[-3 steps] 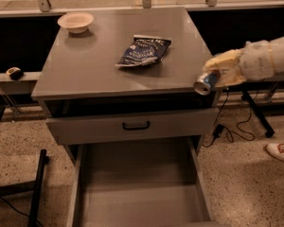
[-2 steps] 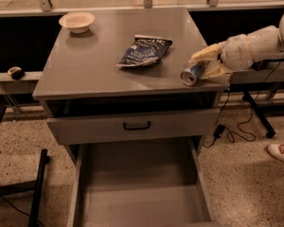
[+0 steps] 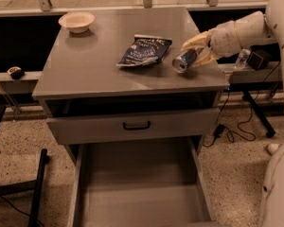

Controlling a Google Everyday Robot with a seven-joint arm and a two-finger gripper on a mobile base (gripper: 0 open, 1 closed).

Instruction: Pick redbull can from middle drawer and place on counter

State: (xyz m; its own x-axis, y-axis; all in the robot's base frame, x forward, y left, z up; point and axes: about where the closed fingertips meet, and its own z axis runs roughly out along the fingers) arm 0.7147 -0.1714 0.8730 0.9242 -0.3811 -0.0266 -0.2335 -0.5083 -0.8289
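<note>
1. The pincer [image 3: 196, 52] has moved left and away from the camera. A second ago it hung off the front right corner of the bench [image 3: 94, 72]; now it is above the right part of the bench top.
2. The redbull can [image 3: 183, 60], gripped between the pincer's fingers, has come along. It was out past the bench's edge and is now over the top, near the snack bag [image 3: 144, 50].
3. The arm [image 3: 241, 32] now reaches in from higher up on the right.

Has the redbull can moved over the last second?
Yes. The gripper, shut on the redbull can, has carried it left from the right edge of the counter, inward over the top toward the snack bag.
</note>
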